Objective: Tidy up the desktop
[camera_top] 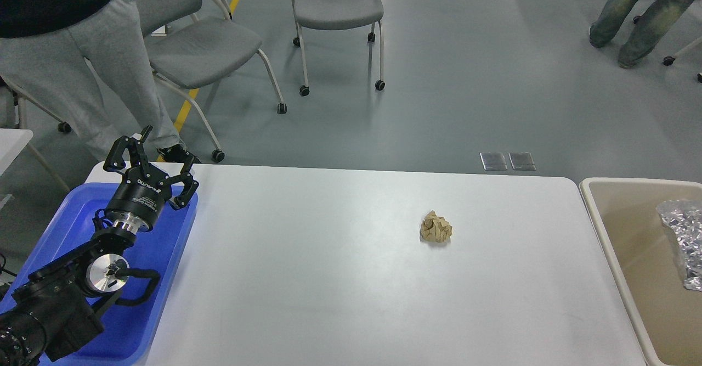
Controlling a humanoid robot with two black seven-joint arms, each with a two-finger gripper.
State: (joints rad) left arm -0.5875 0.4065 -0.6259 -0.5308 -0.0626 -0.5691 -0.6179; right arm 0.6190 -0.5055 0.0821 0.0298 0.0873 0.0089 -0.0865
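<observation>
The white desktop [340,278] fills the lower middle of the head view. A crumpled brown paper ball [436,227] lies on it, right of centre. My left gripper [153,160] is open and empty, held above the far end of the blue tray [164,245] at the desktop's left edge, far from the paper ball. A crinkled silver foil bag [683,240] hangs from my right gripper over the beige bin [609,234] at the right edge. My right arm is out of view.
Grey wheeled chairs [208,48] stand on the floor behind the desktop. A person in grey trousers [82,64] stands at the far left, close to the tray. Another person's legs [636,15] show at the top right.
</observation>
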